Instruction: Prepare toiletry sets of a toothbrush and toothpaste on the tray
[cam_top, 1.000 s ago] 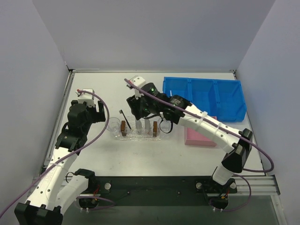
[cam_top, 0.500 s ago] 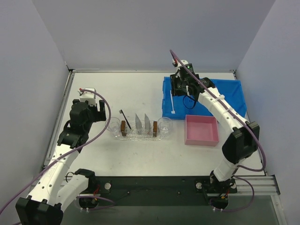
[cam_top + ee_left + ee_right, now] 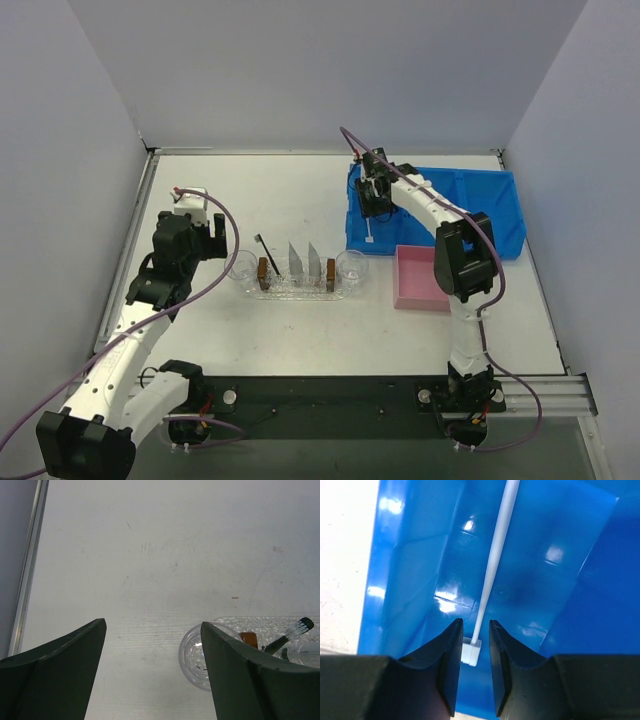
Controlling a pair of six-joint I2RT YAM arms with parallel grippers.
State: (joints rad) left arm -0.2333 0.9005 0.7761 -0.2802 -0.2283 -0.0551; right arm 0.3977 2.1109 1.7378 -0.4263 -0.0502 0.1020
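The clear oval tray (image 3: 300, 291) holds a black toothbrush (image 3: 265, 250) and two silvery toothpaste tubes (image 3: 296, 259) standing upright. A white toothbrush (image 3: 368, 225) lies in the left compartment of the blue bin (image 3: 470, 215). My right gripper (image 3: 372, 195) hangs down into that compartment. In the right wrist view its jaws (image 3: 476, 622) are narrowed to either side of the white toothbrush (image 3: 495, 555) near its head, with a small gap still showing. My left gripper (image 3: 210, 235) stands wide open left of the tray, with nothing between its fingers (image 3: 152, 623).
A clear cup (image 3: 241, 266) sits at the tray's left end and another cup (image 3: 351, 266) at its right end. Brown blocks (image 3: 264, 270) stand on the tray. A pink box (image 3: 425, 280) lies in front of the blue bin.
The right arm swung from above the tray over to the blue bin, lowered into its left compartment and narrowed its jaws round the white toothbrush. The left arm barely moved.
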